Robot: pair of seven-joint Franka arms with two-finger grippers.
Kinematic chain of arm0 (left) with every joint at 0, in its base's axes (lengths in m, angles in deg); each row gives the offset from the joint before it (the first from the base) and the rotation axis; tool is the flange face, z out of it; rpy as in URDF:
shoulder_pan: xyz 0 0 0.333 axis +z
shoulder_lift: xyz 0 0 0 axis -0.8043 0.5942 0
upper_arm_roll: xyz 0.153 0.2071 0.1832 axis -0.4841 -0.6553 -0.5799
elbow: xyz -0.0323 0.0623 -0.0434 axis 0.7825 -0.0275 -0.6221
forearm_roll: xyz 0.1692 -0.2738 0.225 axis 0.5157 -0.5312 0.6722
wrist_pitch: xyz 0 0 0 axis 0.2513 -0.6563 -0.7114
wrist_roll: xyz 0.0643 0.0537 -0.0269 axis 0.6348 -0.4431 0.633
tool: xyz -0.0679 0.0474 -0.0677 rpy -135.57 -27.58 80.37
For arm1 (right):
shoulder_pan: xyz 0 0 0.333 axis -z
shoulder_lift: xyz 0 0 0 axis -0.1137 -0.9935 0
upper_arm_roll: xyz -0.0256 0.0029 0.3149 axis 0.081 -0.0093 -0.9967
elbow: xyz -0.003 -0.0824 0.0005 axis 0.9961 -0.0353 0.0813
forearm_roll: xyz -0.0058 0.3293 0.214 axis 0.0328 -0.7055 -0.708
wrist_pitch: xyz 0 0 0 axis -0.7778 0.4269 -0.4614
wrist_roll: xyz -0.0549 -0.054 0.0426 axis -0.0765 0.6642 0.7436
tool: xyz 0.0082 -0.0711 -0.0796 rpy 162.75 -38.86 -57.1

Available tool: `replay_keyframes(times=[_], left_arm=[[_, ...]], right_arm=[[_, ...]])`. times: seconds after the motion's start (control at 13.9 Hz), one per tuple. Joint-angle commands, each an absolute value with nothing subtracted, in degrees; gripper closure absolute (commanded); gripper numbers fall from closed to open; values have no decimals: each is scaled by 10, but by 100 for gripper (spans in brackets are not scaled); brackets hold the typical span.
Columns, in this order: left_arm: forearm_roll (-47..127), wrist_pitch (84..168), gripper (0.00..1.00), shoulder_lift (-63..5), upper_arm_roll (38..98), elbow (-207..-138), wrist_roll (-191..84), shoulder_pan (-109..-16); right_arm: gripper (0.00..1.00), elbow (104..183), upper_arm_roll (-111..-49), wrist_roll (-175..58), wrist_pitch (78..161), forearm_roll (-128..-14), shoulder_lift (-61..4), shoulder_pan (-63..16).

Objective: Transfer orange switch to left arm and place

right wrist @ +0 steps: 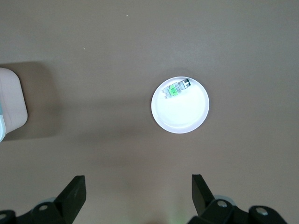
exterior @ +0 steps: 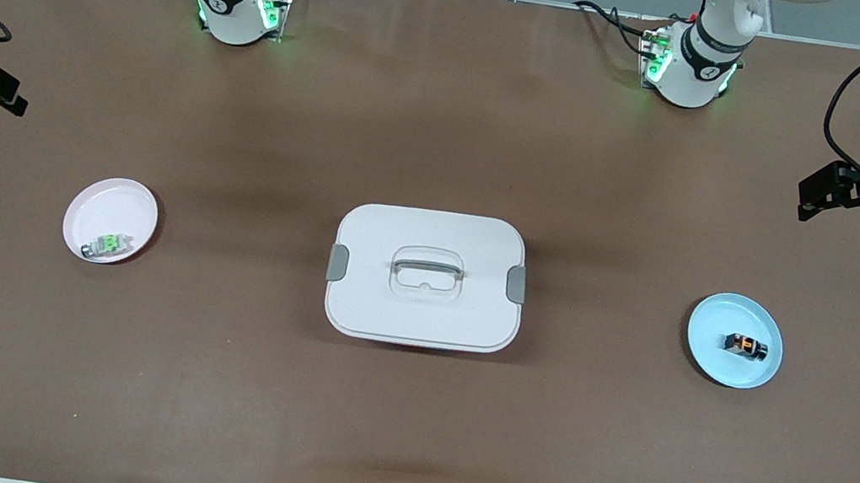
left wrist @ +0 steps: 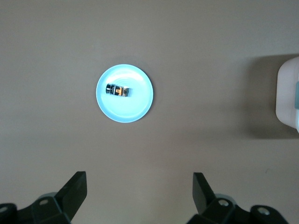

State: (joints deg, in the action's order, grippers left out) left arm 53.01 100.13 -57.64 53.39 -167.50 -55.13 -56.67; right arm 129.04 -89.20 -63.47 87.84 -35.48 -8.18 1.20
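The orange switch point(exterior: 746, 346) point(left wrist: 118, 90), a tiny black block with an orange centre, lies on a light blue plate point(exterior: 719, 357) point(left wrist: 131, 109) toward the left arm's end of the table. My left gripper point(exterior: 810, 196) point(left wrist: 138, 179) hangs open and empty high over bare table, apart from that plate. The white box point(exterior: 418, 321) point(left wrist: 288, 98) point(right wrist: 11, 105) with grey latches stands at the table's middle. At the right arm's end, high over bare table, my right gripper point(exterior: 10, 97) point(right wrist: 138, 182) is open with nothing in it.
A pale pink plate point(exterior: 113, 207) point(right wrist: 182, 116) toward the right arm's end holds a small green-and-grey component point(exterior: 107, 244) point(right wrist: 176, 88). Brown table surface surrounds the box on all sides. Cables lie along the table's edge nearest the front camera.
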Motion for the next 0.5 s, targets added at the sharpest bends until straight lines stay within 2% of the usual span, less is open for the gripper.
replay_keyframes(times=[0.0,0.43], left_arm=[[520,984,0,-590,542,-1675,-546,-567],[504,962,0,-600,542,-1675,-546,-564]], right_arm=[[0,1283,-894,-643,872,-344,-84,9],[0,1284,-894,-643,872,-344,-84,9]])
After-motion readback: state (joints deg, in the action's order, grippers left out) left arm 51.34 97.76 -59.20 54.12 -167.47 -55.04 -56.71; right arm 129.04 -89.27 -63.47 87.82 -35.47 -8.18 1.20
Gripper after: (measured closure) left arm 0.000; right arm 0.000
